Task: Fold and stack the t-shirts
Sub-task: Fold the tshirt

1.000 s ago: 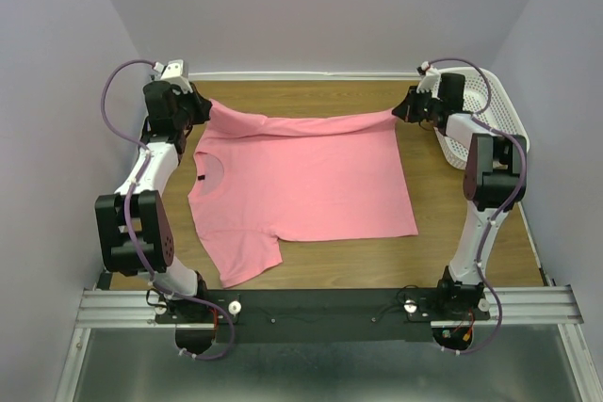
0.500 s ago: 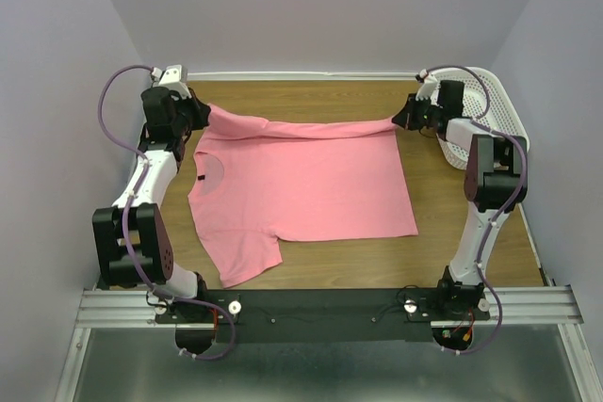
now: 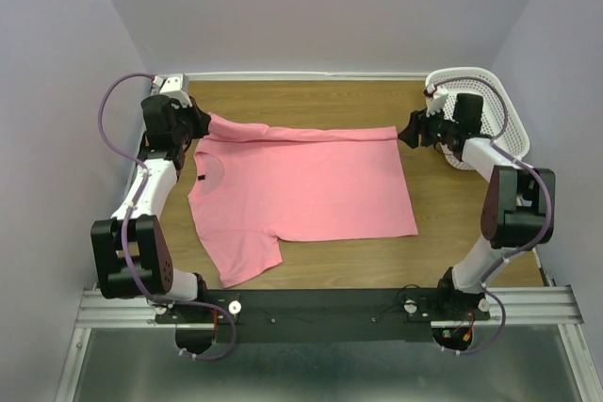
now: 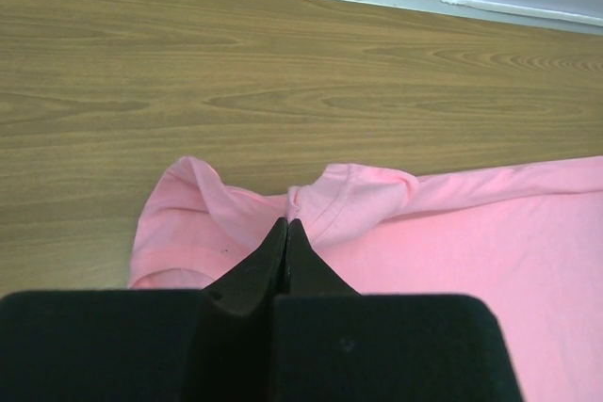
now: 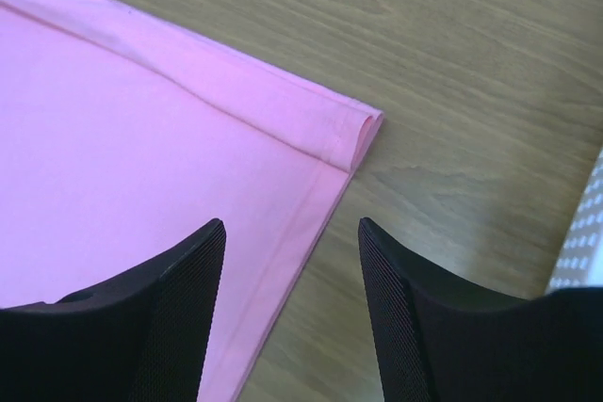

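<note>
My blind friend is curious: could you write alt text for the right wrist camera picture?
The right tool hangs open, holding nothing, over the folded corner of a salmon-pink t-shirt lying flat on a wooden table. A white perforated basket peeks in at the right edge.

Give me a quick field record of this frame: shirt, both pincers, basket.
t-shirt: one, salmon pink, flat on the table, collar to the left, hem to the right
fold: narrow strip doubled over along the far edge; no full fold yet
left pincer: shut on bunched cloth at the far-left sleeve
right pincer: open, over the far-right hem corner, holding nothing
basket: white, perforated, far-right corner, apart from the shirt
</note>
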`<action>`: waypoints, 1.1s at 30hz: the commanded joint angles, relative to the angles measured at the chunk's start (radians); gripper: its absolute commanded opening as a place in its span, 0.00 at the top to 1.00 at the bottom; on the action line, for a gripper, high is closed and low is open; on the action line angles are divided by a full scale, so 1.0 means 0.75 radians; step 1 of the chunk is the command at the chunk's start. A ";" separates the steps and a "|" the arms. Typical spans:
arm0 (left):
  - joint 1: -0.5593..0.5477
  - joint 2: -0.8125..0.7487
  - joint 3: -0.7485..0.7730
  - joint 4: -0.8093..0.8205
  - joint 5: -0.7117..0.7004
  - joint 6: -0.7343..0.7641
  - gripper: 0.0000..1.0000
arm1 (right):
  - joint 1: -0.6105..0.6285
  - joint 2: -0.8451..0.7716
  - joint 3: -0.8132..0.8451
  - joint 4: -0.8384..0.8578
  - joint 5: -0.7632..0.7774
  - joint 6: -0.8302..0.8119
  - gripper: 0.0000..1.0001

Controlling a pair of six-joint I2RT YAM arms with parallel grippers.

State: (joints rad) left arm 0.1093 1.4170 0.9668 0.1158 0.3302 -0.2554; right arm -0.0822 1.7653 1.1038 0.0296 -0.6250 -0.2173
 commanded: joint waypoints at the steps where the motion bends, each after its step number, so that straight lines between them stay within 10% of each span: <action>1: 0.006 -0.055 -0.019 -0.019 0.008 0.019 1.00 | -0.009 -0.142 -0.081 -0.105 0.009 -0.217 0.33; 31: 0.008 -0.208 -0.195 -0.283 0.016 0.048 1.00 | -0.009 0.178 0.302 -0.455 -0.285 -0.177 0.20; 33: 0.008 -0.230 -0.233 -0.344 0.089 0.028 0.85 | -0.009 0.178 0.316 -0.457 -0.285 -0.171 0.20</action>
State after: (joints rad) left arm 0.1093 1.2877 0.8360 -0.0372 0.3321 -0.2314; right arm -0.0849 1.9121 1.2995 -0.2909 -0.8059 -0.3416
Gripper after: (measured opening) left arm 0.032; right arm 0.796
